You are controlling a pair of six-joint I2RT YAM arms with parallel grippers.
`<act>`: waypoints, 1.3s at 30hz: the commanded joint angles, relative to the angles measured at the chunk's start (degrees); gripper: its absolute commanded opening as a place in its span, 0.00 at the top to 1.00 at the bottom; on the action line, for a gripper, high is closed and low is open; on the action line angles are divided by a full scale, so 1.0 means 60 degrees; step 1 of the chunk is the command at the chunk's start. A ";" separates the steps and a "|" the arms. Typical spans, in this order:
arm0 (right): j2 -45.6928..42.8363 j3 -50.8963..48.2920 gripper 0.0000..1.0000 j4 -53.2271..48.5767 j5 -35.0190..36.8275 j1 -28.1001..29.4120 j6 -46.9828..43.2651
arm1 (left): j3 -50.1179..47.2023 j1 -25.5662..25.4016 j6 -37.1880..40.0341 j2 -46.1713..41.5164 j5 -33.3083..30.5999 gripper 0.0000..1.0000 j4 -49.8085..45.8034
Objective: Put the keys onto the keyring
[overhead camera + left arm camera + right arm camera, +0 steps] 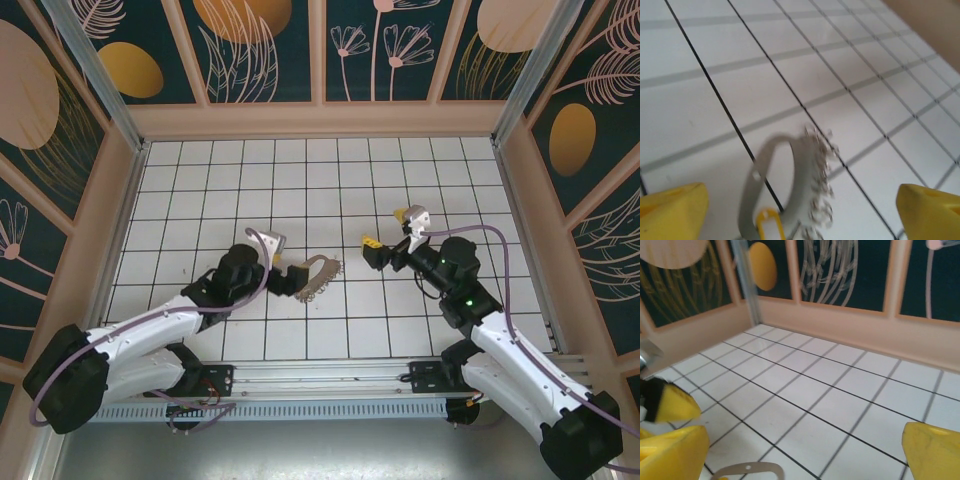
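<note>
Left claw point(800, 210) gapes well above the floor-lying keyring point(801, 172), keys point(822, 167) fringing it, still opening as it moves; right claw point(386, 228), released, waits at two o'clock.

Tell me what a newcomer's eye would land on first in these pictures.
First comes the keyring with its toothed fringe of keys, lying mid-floor on the white tiled table. Both arms point at it: the left pincer is open with nothing between its yellow fingers, and the right pincer, also open, is apart to the ring's right. Dark teal wall panels with gold discs enclose it all.
</note>
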 commanded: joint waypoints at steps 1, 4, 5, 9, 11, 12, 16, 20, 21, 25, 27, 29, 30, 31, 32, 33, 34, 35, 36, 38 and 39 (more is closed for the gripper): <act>-0.0087 -0.0348 0.01 0.0279 0.1442 -0.0282 0.0113 | 0.0757 0.1073 0.0258 0.0036 -0.0997 0.01 -0.0247; -0.0016 -0.0713 0.01 0.0739 0.2181 -0.0822 -0.0008 | 0.1265 0.2055 0.0417 0.0280 -0.1476 0.01 0.0092; 0.0028 -0.0887 0.01 0.1018 0.2405 -0.1109 -0.0015 | 0.1393 0.2354 0.0455 0.0403 -0.1709 0.01 0.0275; 0.0486 -0.1794 0.01 0.2610 0.2811 -0.2396 0.0277 | 0.1864 0.3090 0.0551 0.1257 -0.3098 0.01 0.0403; 0.0946 -0.2341 0.01 0.3703 0.2503 -0.3197 0.0600 | 0.2002 0.3400 0.0337 0.1712 -0.3546 0.01 0.0315; 0.1234 -0.2530 0.01 0.4168 0.2033 -0.3693 0.0856 | 0.1935 0.3411 0.0525 0.1833 -0.3967 0.01 0.0505; 0.2456 -0.2743 0.01 0.5444 0.0833 -0.4946 0.0806 | 0.0831 0.3555 0.0785 0.1202 -0.5738 0.01 0.2167; 0.3958 -0.2971 0.01 0.7201 0.0990 -0.5187 0.0588 | 0.0930 0.3697 0.1693 0.1268 -0.5297 0.01 0.2368; 0.4444 -0.3062 0.01 0.7885 0.0978 -0.5185 0.0578 | 0.1017 0.3697 0.1835 0.1434 -0.5470 0.01 0.2342; 0.6086 -0.2936 0.01 0.9913 0.0732 -0.5115 0.0291 | 0.0799 0.3999 0.2158 0.1873 -0.6221 0.01 0.3005; 0.6854 -0.2952 0.01 1.0671 0.0898 -0.5246 0.0474 | 0.0627 0.4287 0.2078 0.1935 -0.6233 0.01 0.3329; 0.7974 -0.3061 0.01 1.1889 0.0791 -0.5348 0.0519 | 0.0351 0.4513 0.2224 0.2028 -0.6197 0.01 0.3989; 0.8365 -0.3096 0.01 1.2648 0.0789 -0.5362 0.0583 | 0.0232 0.4653 0.2390 0.2156 -0.6223 0.01 0.4376; 0.8084 -0.2980 0.01 1.1971 0.0922 -0.5361 0.0569 | 0.0150 0.4788 0.2530 0.2331 -0.6324 0.01 0.4745; 0.7941 -0.2750 0.01 1.1260 0.1059 -0.5349 0.0642 | 0.0098 0.4917 0.2587 0.2497 -0.6374 0.01 0.5037; 0.8051 -0.2551 0.01 1.1029 0.1143 -0.5360 0.0701 | 0.0023 0.5055 0.2651 0.2715 -0.6313 0.01 0.5392; 0.8101 -0.2464 0.01 1.0999 0.1191 -0.5350 0.0732 | -0.0125 0.5171 0.2727 0.2922 -0.6125 0.01 0.5960; 0.8036 -0.2408 0.01 1.0765 0.1259 -0.5363 0.0740 | -0.0140 0.5219 0.2983 0.3025 -0.5942 0.01 0.6384; 0.8082 -0.2343 0.01 1.0701 0.1432 -0.5353 0.0814 | -0.0253 0.5252 0.3234 0.3126 -0.5598 0.01 0.7023; 0.8049 -0.2191 0.01 1.0336 0.1737 -0.5359 0.0929 | -0.0096 0.5347 0.3359 0.3429 -0.5219 0.01 0.7274; 0.8050 -0.2170 0.01 1.0328 0.1759 -0.5335 0.0921 | 0.0332 0.5362 0.3353 0.3552 -0.5273 0.01 0.6377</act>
